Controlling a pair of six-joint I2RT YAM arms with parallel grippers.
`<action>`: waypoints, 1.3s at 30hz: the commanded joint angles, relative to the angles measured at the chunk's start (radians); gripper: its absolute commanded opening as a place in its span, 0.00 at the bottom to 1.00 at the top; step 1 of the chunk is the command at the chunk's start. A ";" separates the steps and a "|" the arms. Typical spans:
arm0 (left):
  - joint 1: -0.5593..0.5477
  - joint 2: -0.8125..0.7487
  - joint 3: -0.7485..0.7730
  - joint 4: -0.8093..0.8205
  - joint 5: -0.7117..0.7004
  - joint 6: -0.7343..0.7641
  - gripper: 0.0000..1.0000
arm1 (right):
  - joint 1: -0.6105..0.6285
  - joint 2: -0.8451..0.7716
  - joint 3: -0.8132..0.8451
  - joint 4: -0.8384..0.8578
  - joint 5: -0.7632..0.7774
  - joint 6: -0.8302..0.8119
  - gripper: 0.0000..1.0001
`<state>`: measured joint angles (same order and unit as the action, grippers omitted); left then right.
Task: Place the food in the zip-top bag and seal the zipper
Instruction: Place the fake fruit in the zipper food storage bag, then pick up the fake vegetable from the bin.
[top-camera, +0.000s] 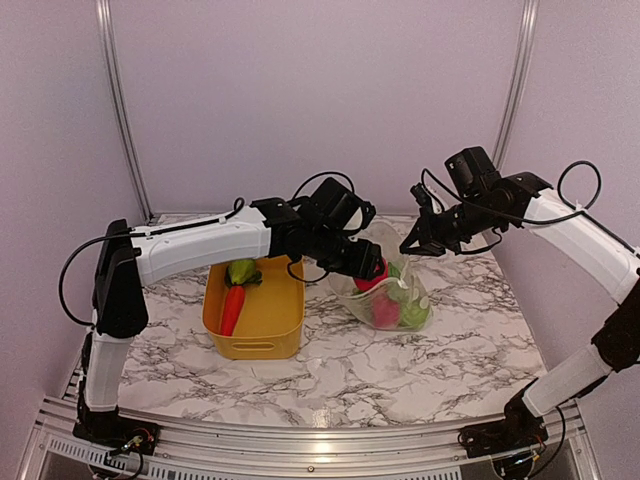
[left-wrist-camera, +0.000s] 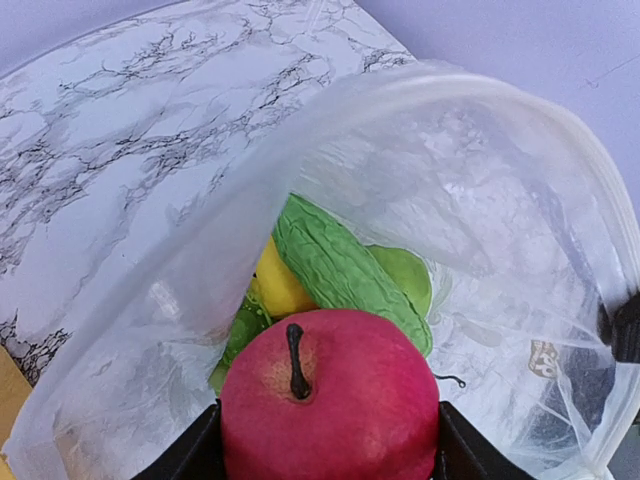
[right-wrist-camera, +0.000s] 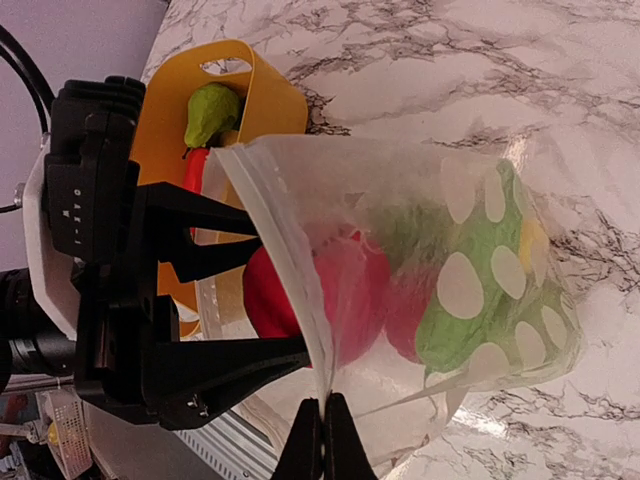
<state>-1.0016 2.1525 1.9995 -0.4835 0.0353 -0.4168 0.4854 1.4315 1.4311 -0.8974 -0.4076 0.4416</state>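
Observation:
My left gripper (top-camera: 372, 272) is shut on a red apple (left-wrist-camera: 330, 400) and holds it at the open mouth of the clear dotted zip-top bag (top-camera: 395, 290). In the left wrist view the bag holds a green cucumber (left-wrist-camera: 340, 265), a yellow lemon (left-wrist-camera: 280, 285) and other green pieces. My right gripper (right-wrist-camera: 323, 425) is shut on the bag's mouth edge with its zipper strip (right-wrist-camera: 285, 260) and holds it up; in the top view it (top-camera: 412, 243) is at the bag's upper right. An orange-red carrot (top-camera: 232, 308) and a green piece (top-camera: 242, 271) lie in the yellow bin (top-camera: 255, 345).
The yellow bin stands left of the bag on the marble table (top-camera: 420, 370). The back wall is close behind the bag. The left arm's body (right-wrist-camera: 110, 250) fills the left of the right wrist view.

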 joint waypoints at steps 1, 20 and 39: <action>-0.003 0.063 0.076 -0.017 -0.051 -0.019 0.63 | 0.012 -0.001 0.044 0.026 -0.020 0.007 0.00; -0.002 -0.190 0.031 -0.035 -0.079 0.095 0.99 | 0.012 0.001 0.025 0.043 -0.033 0.009 0.00; 0.169 -0.499 -0.616 -0.158 -0.610 -0.126 0.85 | 0.013 -0.026 -0.014 0.060 -0.033 0.009 0.00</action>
<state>-0.8356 1.6516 1.4525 -0.5777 -0.5465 -0.4618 0.4854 1.4303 1.4208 -0.8703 -0.4290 0.4450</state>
